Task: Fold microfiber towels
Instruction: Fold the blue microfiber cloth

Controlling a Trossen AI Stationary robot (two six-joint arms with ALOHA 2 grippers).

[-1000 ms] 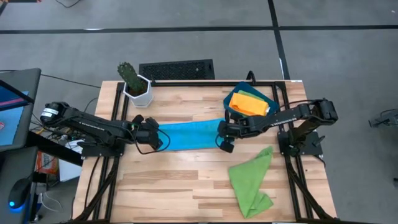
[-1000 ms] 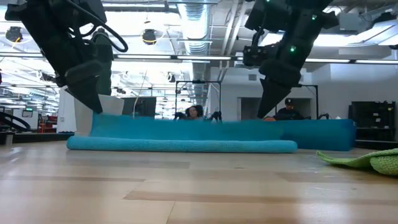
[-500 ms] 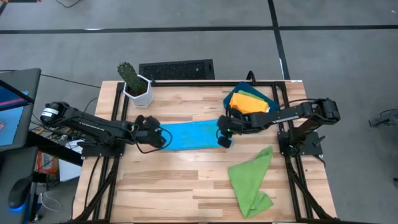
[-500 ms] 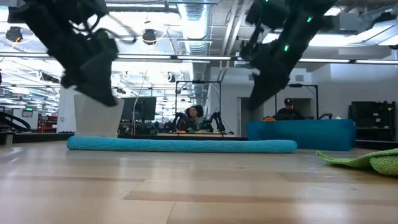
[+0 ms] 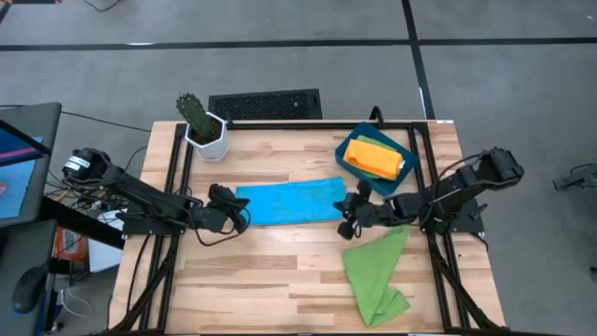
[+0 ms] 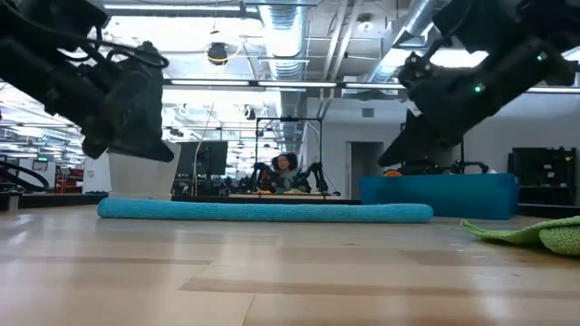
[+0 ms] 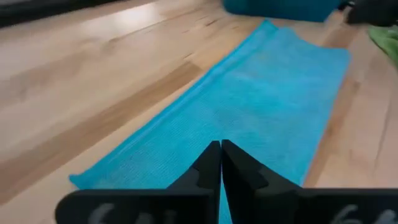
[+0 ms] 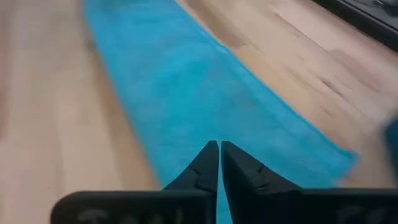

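The bright blue towel (image 5: 289, 202) lies flat and folded as a long strip across the table's middle, also seen in the low view (image 6: 263, 212). My left gripper (image 5: 244, 222) hovers shut just off the strip's near left corner, pointing along the blue towel (image 7: 261, 106). My right gripper (image 5: 344, 226) hovers shut off the near right corner, above the blue towel (image 8: 186, 93). In the low view both grippers (image 6: 152, 149) (image 6: 390, 161) hang clear above the cloth. A lime green towel (image 5: 376, 269) lies crumpled at the near right. An orange towel (image 5: 371, 154) rests in the dark-blue tray (image 5: 347, 168).
A potted cactus (image 5: 200, 125) stands at the far left corner. The tray sits at the far right, close to the blue towel's right end. A dark grille (image 5: 265, 104) lies beyond the far edge. Bare wood (image 5: 270, 271) spreads along the near side, left of the green towel.
Both grippers have let go of the blue towel's raised layer, which has dropped flat onto the layer below. They have then drawn back toward the table's near edge at about the same height, the left drifting slightly right and the right drifting right, both tipping toward level.
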